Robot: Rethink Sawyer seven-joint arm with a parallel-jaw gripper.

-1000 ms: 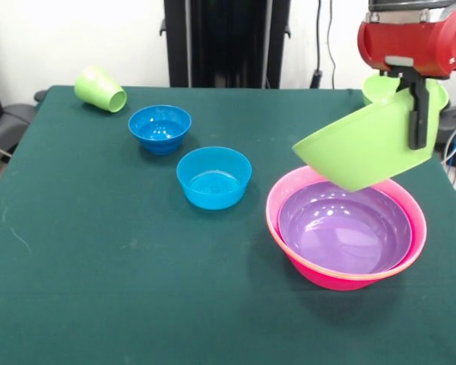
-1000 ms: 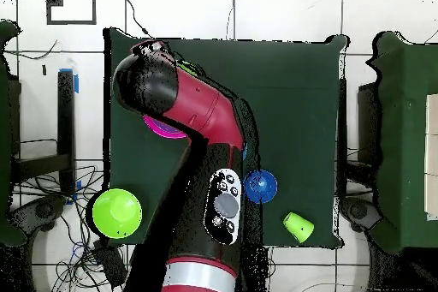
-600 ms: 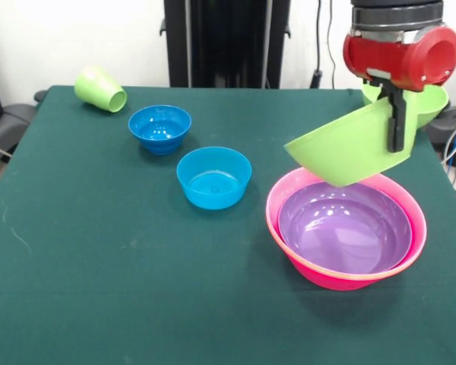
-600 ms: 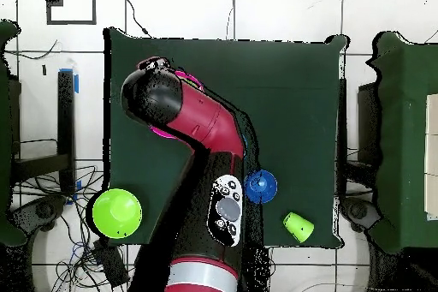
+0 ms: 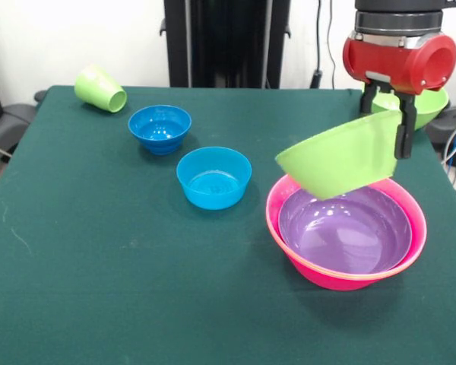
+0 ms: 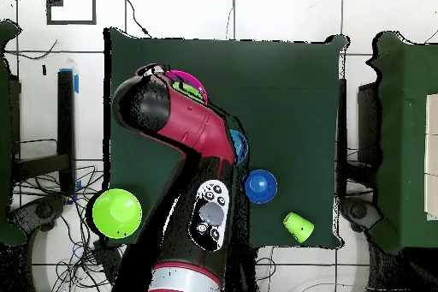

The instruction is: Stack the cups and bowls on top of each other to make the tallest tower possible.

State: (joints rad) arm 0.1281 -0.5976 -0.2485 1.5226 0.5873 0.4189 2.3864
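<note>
A big pink bowl (image 5: 318,274) stands on the green table with a purple bowl (image 5: 348,228) nested inside it. Just above their far rim, a light-green bowl (image 5: 337,161) hangs tilted. My gripper (image 5: 400,137) is opening at that bowl's right rim, one black finger showing outside the wall. Two small blue bowls (image 5: 160,127) (image 5: 213,176) sit upright to the left. A light-green cup (image 5: 100,88) lies on its side at the far left corner. In the overhead view the arm covers most of the pile; only the pink bowl's rim (image 6: 192,79) and a sliver of the green bowl (image 6: 181,88) show.
A second green bowl (image 5: 424,106) sits at the table's far right corner behind the arm, and shows as the green bowl (image 6: 117,212) at the table's lower left corner in the overhead view. A blue bowl (image 6: 260,186) and the cup (image 6: 298,226) lie near the table's edge there.
The gripper has carried the green bowl to the left and slightly down, so it now hangs closer over the far rim of the pink and purple bowls. Nothing else moved.
</note>
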